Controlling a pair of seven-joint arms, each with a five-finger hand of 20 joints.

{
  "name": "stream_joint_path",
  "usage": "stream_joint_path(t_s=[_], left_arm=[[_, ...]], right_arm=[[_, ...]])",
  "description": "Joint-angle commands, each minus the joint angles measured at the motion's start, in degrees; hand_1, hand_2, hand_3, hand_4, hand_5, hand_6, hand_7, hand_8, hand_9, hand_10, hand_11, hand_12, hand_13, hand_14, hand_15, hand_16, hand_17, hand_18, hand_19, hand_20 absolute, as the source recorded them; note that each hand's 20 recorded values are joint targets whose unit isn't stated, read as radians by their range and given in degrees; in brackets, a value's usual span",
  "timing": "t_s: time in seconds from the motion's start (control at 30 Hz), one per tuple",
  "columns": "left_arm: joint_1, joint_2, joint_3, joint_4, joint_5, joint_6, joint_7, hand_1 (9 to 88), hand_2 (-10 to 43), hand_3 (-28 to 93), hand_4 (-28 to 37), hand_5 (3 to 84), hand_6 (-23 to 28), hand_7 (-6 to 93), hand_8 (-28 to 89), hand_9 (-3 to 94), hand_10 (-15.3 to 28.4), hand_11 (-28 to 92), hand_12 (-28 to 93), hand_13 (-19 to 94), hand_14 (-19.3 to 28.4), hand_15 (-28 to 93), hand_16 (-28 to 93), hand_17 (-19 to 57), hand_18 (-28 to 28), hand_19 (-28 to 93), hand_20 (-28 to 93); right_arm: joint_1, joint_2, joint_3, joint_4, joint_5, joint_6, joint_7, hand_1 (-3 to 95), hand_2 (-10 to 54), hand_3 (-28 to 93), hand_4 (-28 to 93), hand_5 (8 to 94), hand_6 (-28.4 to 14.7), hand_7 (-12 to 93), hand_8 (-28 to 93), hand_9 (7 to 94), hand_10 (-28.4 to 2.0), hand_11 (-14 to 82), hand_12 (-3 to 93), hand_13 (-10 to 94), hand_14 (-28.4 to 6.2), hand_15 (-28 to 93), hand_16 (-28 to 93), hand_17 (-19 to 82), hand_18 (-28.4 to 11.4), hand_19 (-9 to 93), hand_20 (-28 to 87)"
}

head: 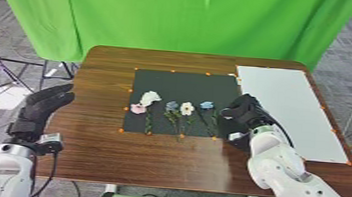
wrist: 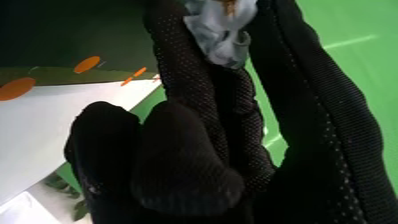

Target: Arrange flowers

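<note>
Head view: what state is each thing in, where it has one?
Left hand: open.
Right hand: at the mat's right side; it grips a flower.
Flowers: in bloom, lying spread out.
Black mat: flat.
White sheet: flat.
Green curtain: hanging.

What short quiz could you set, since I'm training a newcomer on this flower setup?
1. True or false: the pink flower lies on the dark mat.
2. Which of the robot's hands is nearer the light blue flower in the head view?
A) the left hand
B) the right hand
3. Fill in the colour: beyond the table hangs a ____ curtain.

Key: 1 true; 2 B; 3 green.
</note>
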Motion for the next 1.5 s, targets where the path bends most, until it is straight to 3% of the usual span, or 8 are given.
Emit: stream_joint_path(t_s=[0.03, 0.53, 0.67, 0.83, 0.93, 1.17, 1.37, 1.5], left_arm=[[0.4, -0.04, -0.41, 0.09, 0.30, -0.80, -0.09, 36.7, 4.4, 64, -14.8, 43.4, 1.7, 16.6, -9, 45.9, 13.6, 21, 8, 37, 17.1, 15, -2, 3.9, 13.1, 12, 13], [0.0, -0.08, -0.52, 0.13, 0.39, -1.08, -0.10, 36.9, 3.7, 64, -14.7, 43.2, 1.6, 16.6, -9, 45.8, 13.6, 21, 8, 36, 17.1, 14, -1, 3.5, 13.2, 11, 13], [0.2, 0.01, -0.60, 0.08, 0.16, -0.38, 0.36, 36.8, 4.0, 63, -14.2, 43.1, 1.6, 16.6, -9, 45.5, 13.5, 21, 8, 36, 17.0, 14, -1, 3.6, 13.1, 11, 13], [0.1, -0.06, -0.05, -0.14, -0.04, 0.24, 1.50, 36.6, 3.9, 63, -13.9, 43.1, 1.7, 16.3, -9, 45.2, 13.4, 21, 8, 36, 16.6, 13, -2, 4.6, 11.7, 10, 12], [1.0, -0.54, 0.24, -0.87, -0.49, 2.24, 3.79, 36.3, 4.1, 63, -14.2, 43.3, 1.7, 16.4, -9, 45.3, 13.4, 21, 8, 35, 16.2, 13, -2, 5.2, 10.8, 9, 12], [-4.2, -1.57, 5.38, 0.20, -1.12, 4.68, 8.24, 29.9, 5.0, 63, -21.2, 45.2, 1.7, 16.2, -9, 45.7, 13.6, 21, 7, 33, 14.6, 9, -2, 5.9, 9.1, 7, 13], [-11.3, -4.54, 10.51, 1.73, 0.90, 2.67, 9.55, 23.9, 4.0, 63, -26.8, 45.6, 2.1, 15.5, -9, 45.7, 13.7, 20, 7, 30, 13.4, 8, -3, 5.5, 8.0, 5, 13], [-12.1, -5.41, 11.57, 1.90, 1.60, 2.12, 10.85, 20.3, 1.6, 63, -28.1, 45.2, 2.9, 13.1, -8, 44.5, 13.5, 18, 7, 27, 12.4, 6, -3, 4.4, 7.3, 2, 12]], right_arm=[[-0.7, 1.5, 1.7, -2.2, 0.5, -3.4, -0.3, 47.3, -9.5, 56, -12, 70.3, 0.6, 18, 7, 79.2, -13.1, 12.4, 16.4, 94, 1.0, 69, 22, 69, -13.5, 93, 59], [-3.0, 2.9, 6.6, -5.9, 3.0, -4.5, -1.7, 38.6, -9.5, 60, -13, 61.0, 0.7, 14, -8, 69.1, -15.6, 9.1, 13.7, 94, 0.1, 66, 23, 68, -13.8, 93, 56], [-7.7, 3.1, 14.4, -6.8, 16.1, 5.6, -19.7, 36.5, -9.5, 61, -13, 60.7, 0.5, 14, -8, 67.5, -15.5, 9.2, 14.4, 93, -1.3, 58, 28, 64, -14.2, 93, 48], [-16.7, -5.1, 33.1, -7.6, 45.1, -15.2, -38.4, 23.3, -2.0, 65, -15, 58.0, -0.5, 15, -8, 59.0, -15.0, 7.9, 15.0, 62, -13.3, 21, 27, 32, -16.7, 45, 41], [-17.1, -11.8, 35.3, -5.8, 55.7, -23.1, -44.6, 13.9, 2.6, 65, -16, 53.7, -0.7, 12, -8, 53.1, -15.1, 6.8, 13.7, 42, -15.4, 13, 22, 23, -15.7, 15, 37], [-15.8, -22.1, 33.5, -1.8, 50.7, -24.1, -55.2, 1.7, 6.1, 66, -18, 36.9, 0.8, 4, -6, 33.3, -13.0, 1.9, 10.8, 20, -11.4, 2, 14, 11, -12.6, -1, 28], [-15.3, -25.4, 34.9, -1.3, 44.0, -25.5, -54.1, -2.3, 7.9, 62, -21, 35.3, 2.0, 3, -6, 24.7, -10.6, -0.9, 8.9, 12, -11.5, -7, 20, 4, -11.5, -1, 23], [-16.9, -27.4, 35.8, -2.5, 43.9, -25.2, -53.6, -2.6, 10.4, 49, -22, 35.2, 3.0, 2, -7, 14.9, -7.6, -6.5, 10.2, 4, -12.3, -23, 36, -5, -10.9, -2, 21]])
